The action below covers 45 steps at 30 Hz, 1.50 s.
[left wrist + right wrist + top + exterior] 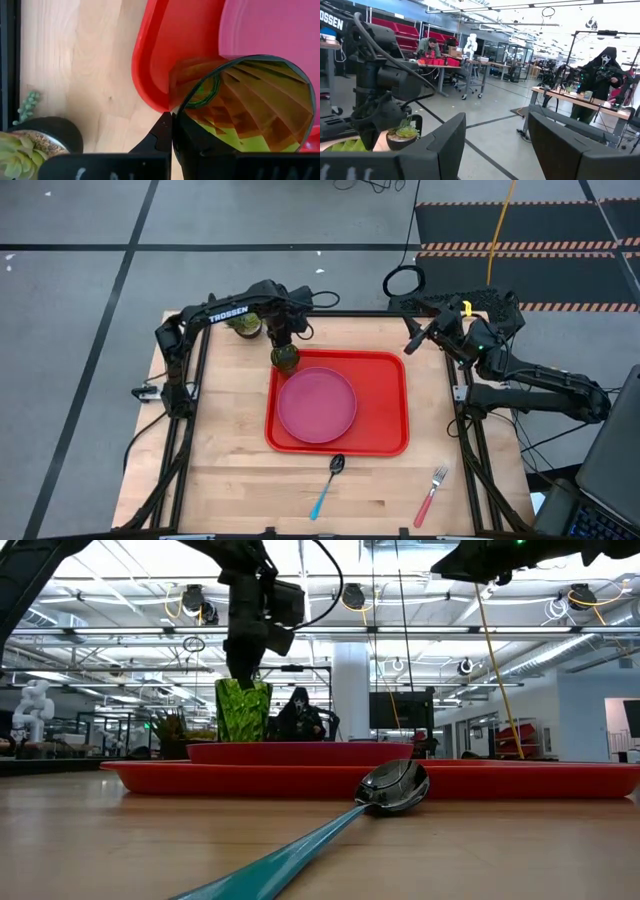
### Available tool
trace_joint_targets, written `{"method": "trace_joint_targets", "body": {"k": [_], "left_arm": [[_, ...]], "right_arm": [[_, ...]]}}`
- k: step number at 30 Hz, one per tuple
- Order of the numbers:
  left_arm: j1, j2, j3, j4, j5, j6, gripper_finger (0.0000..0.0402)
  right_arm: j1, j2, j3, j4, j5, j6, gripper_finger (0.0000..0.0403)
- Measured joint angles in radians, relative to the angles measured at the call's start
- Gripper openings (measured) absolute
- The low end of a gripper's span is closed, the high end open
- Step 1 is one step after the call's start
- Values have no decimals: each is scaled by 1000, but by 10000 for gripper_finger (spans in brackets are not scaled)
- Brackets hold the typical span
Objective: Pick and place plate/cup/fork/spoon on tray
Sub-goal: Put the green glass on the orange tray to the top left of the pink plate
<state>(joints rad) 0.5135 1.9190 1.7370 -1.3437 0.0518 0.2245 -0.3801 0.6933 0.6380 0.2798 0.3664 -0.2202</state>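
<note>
The green mottled cup [285, 358] is upright over the far left corner of the red tray [385, 380], with my left gripper [283, 340] shut on it from above. In the low view the cup's base [243, 732] is level with the tray's rim; I cannot tell whether it rests there. The pink plate [317, 405] lies flat in the tray. The blue-handled spoon [330, 478] and the red-handled fork [431, 494] lie on the table near its front edge. My right gripper [412, 340] is open and empty, held high beyond the tray's far right corner. My left gripper holds the cup by its wall at the rim [176, 111], one finger [161, 134] outside and one inside the hollow. The fingers come from above, pointing down. The cup stays upright below them, its mouth [250, 105] open upward.
A small potted succulent [245, 323] stands on the table just beyond the tray's far left corner, close to my left gripper; it also shows in the left wrist view [20, 150]. Bare wood lies left of the tray and along the front edge around the spoon and fork.
</note>
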Motion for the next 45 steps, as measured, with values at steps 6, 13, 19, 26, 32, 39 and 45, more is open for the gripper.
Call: {"method": "trace_joint_targets", "body": {"k": [6, 13, 19, 26, 32, 39, 45], "left_arm": [[-7, 0, 0, 14, 0, 3, 8], [-7, 0, 0, 23, -19, 8, 8], [-2, 0, 0, 38, -26, 7, 9], [-2, 0, 0, 38, -26, -2, 8], [-3, 0, 0, 38, -26, -2, 14], [-4, 0, 0, 38, -26, -5, 8], [-4, 0, -1, 39, -26, 1, 9]], "right_arm": [[0, 0, 0, 0, 0, 0, 208], [0, 0, 0, 0, -1, -1, 208], [0, 0, 0, 0, -1, -1, 208], [0, 0, 0, 0, -1, -2, 208], [0, 0, 0, 7, -1, -2, 208], [0, 0, 0, 7, -1, -2, 208], [0, 0, 0, 7, -1, -2, 208]]}}
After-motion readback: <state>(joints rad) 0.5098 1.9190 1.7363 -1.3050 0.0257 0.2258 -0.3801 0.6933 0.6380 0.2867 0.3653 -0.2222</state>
